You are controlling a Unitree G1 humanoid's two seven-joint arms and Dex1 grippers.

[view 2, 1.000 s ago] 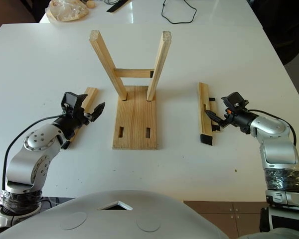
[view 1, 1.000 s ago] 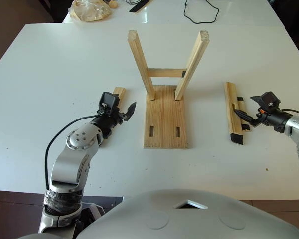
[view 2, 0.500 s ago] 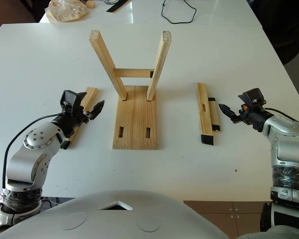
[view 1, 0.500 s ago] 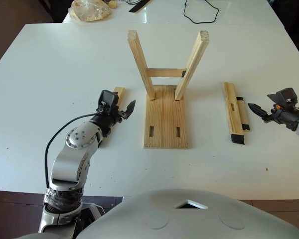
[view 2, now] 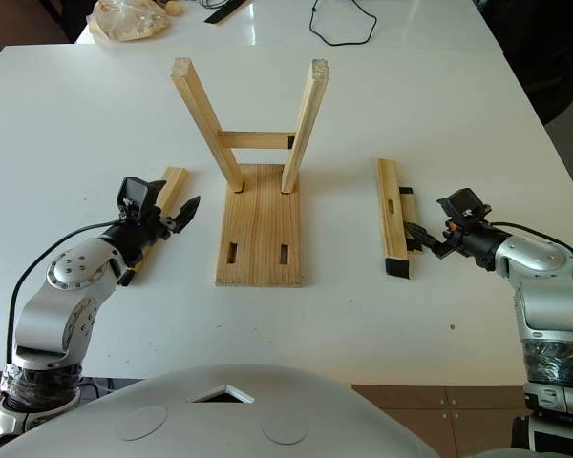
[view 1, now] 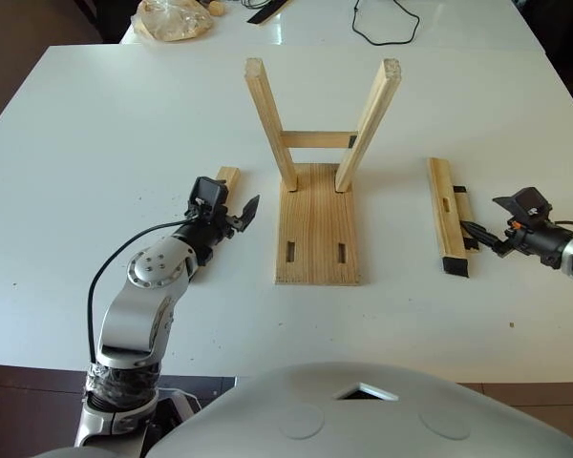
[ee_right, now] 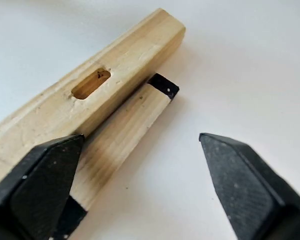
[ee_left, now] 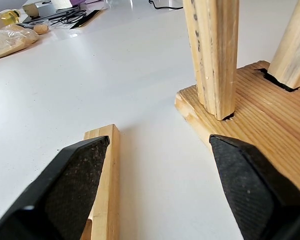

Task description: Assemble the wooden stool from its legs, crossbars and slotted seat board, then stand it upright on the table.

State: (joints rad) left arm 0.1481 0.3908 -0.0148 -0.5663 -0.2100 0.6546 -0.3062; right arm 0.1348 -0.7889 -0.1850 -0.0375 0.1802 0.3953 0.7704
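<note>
The slotted seat board [view 1: 316,250] lies flat mid-table. Two legs [view 1: 270,124] stand in its far slots, joined by a crossbar [view 1: 317,139]; its two near slots are empty. To its left a loose leg [view 1: 226,179] lies under my left gripper [view 1: 237,212], which is open, one finger [ee_left: 72,192] over that leg [ee_left: 105,200] and the other toward the board [ee_left: 270,125]. On the right, another loose leg [view 1: 444,215] lies beside a short black-tipped crossbar [view 1: 464,218]. My right gripper [view 1: 479,236] is open at the crossbar's near end [ee_right: 122,132], holding nothing.
A plastic bag [view 1: 175,19] and a black cable [view 1: 387,24] lie on the table behind. White tabletop [view 1: 124,124] stretches wide to the left and in front of the board.
The right gripper drew back to the right away from the loose parts, then returned toward the crossbar's near end. The left arm has barely moved.
</note>
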